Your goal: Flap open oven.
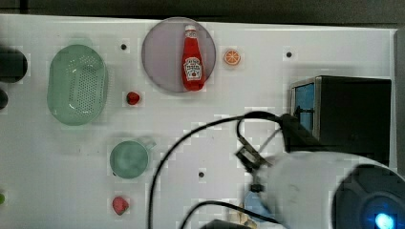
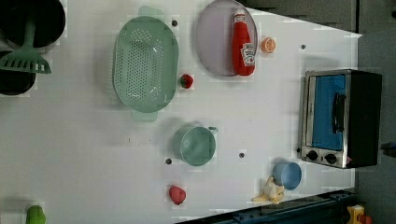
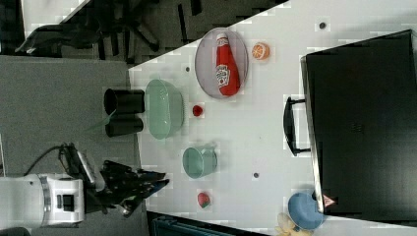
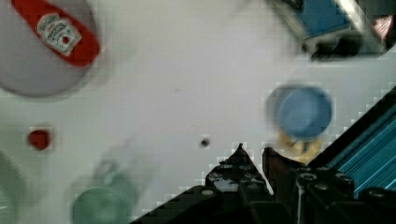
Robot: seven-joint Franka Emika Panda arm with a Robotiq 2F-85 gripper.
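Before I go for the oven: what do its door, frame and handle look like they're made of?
The oven door looks like glass, blue-tinted and glossy. The frame around it seems to be brushed or polished metal, silver with a sheen. The handle is a dark bar, matte; plastic or coated metal, I can't tell which. The body looks like black painted sheet metal, flat and dull.
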